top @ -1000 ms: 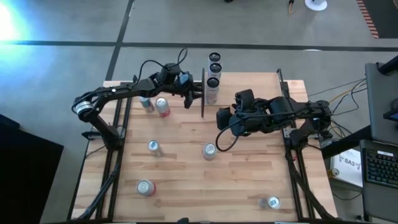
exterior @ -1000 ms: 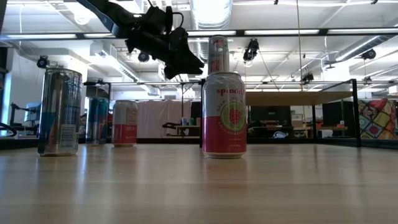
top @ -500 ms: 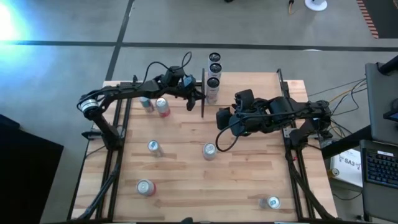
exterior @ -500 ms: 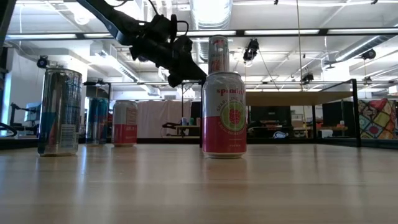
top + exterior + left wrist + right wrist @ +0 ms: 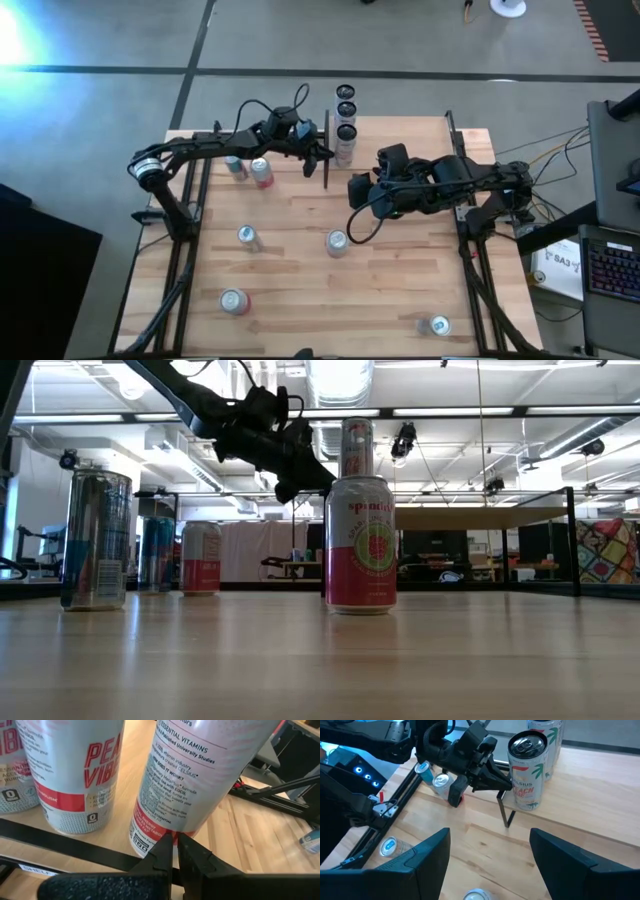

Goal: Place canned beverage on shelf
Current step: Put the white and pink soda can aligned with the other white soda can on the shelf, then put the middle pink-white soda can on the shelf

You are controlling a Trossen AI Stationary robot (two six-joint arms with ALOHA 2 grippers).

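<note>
Nearest us in the low view stands a pink Spindrift can (image 5: 360, 543) on the butcher-block tabletop (image 5: 400, 270), with more loose cans (image 5: 247, 237) scattered toward the left and near edges. None of these is in hand.

Farther back, the right gripper (image 5: 490, 851) hovers above the table's middle with its jaws spread wide and nothing between them; it looks parked.

Farthest back sits the shelf (image 5: 600, 762), already carrying a row of Celsius cans (image 5: 344, 113). The left gripper (image 5: 175, 851) is there, its fingers clenched tight together with no can between them, their tips pressed to the base of the nearest shelf can (image 5: 195, 775), just above the black frame rod (image 5: 75, 847).

We judge this the risky part: that tall can looks tilted in the left wrist view, so a push with shut fingers at its foot could tip it into its neighbour (image 5: 75, 770) or off the shelf edge. Snagging the rod is the other hazard.
</note>
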